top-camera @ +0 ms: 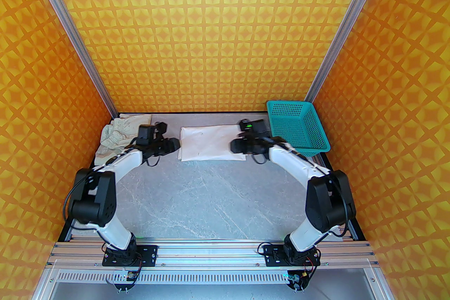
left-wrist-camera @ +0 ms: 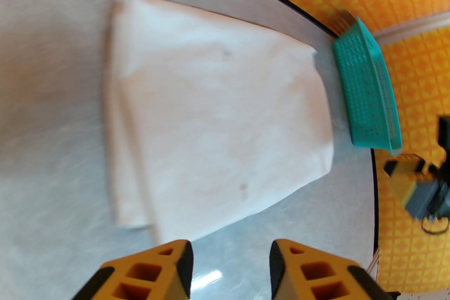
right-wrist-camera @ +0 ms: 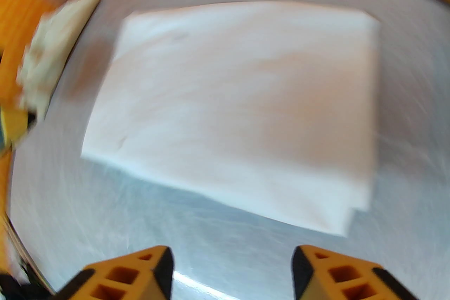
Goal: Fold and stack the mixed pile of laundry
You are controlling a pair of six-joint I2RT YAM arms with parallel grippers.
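On the grey, pale-veined desk [top-camera: 197, 193], toward its far edge, the white shirt [top-camera: 207, 145] lies folded into a flat rectangle between the two arms. From the left wrist camera its stacked layers show as stepped edges along one side, and a few small dark specks mark the top layer. The right wrist view is blurred, but the same flat fold shows there, with layered corners at its lower right.

The beige-cream piece [top-camera: 117, 136] sits crumpled in the far left corner of the desk, its gathered band bunched on top, partly behind the left arm and well apart from the shirt. A teal mesh basket [top-camera: 299, 126] stands in the far right corner, just beside the right arm's wrist.

The left hand [left-wrist-camera: 230, 267] is poised just off the shirt's left edge with its yellow fingers parted and nothing between them – only bare desk with a streak of glare. The right hand [right-wrist-camera: 232, 270] is at the shirt's right edge, its fingers spread wider, likewise released and gripping nothing.

Walls [top-camera: 211, 27] papered in an orange-and-yellow star pattern close the desk in on three sides, with aluminium posts [top-camera: 70, 27] at the far corners. A thin black rim edges the desk – and an aluminium rail [top-camera: 211, 251] along the near side carries both arm bases
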